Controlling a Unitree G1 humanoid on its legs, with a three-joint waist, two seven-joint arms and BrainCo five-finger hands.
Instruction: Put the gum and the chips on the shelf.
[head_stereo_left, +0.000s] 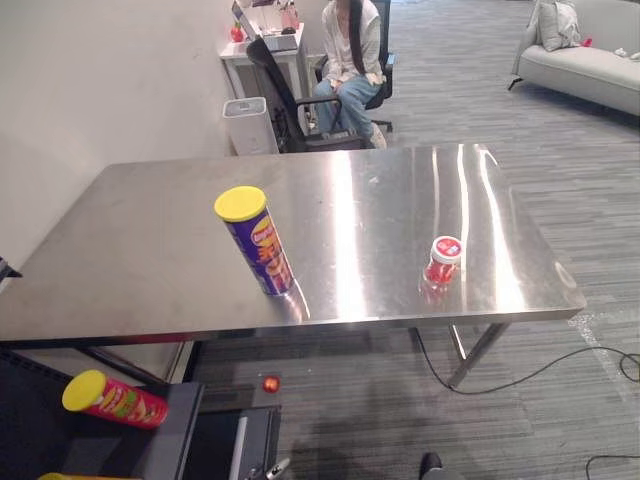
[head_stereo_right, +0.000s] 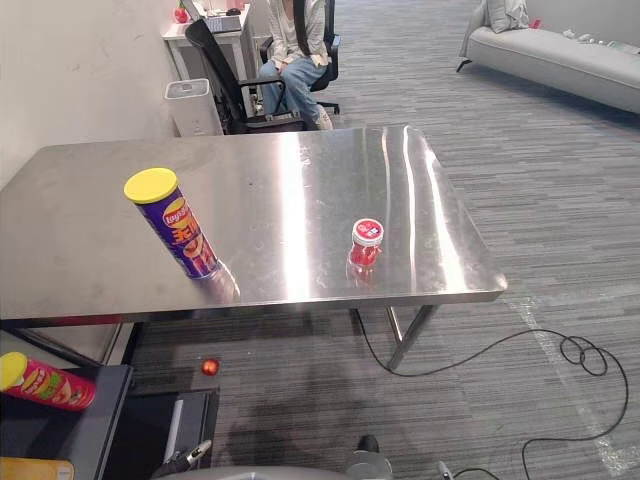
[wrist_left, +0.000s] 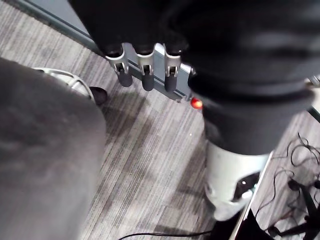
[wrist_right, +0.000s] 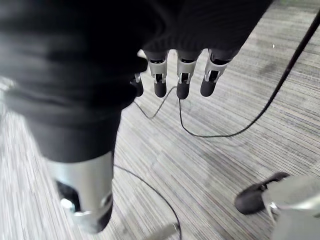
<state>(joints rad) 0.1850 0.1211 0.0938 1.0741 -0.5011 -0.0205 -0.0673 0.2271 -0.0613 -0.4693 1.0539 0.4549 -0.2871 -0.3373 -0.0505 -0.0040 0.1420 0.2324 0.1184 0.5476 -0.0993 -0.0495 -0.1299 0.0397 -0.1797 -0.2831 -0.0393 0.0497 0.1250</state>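
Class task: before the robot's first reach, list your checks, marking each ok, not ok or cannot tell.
1. The purple chips can stands upright on the steel table: ok.
2. The gum jar stands upright, apart from it, near the table's front edge: ok.
3. The left hand holds nothing, fingers relaxed: ok.
4. The right hand holds nothing, fingers relaxed: ok.
5. Free room on the shelf beside the red chips can lying there: cannot tell.
6. The seated person is beyond the table's far side: ok.

Purple chips can, yellow lid; red gum jar.
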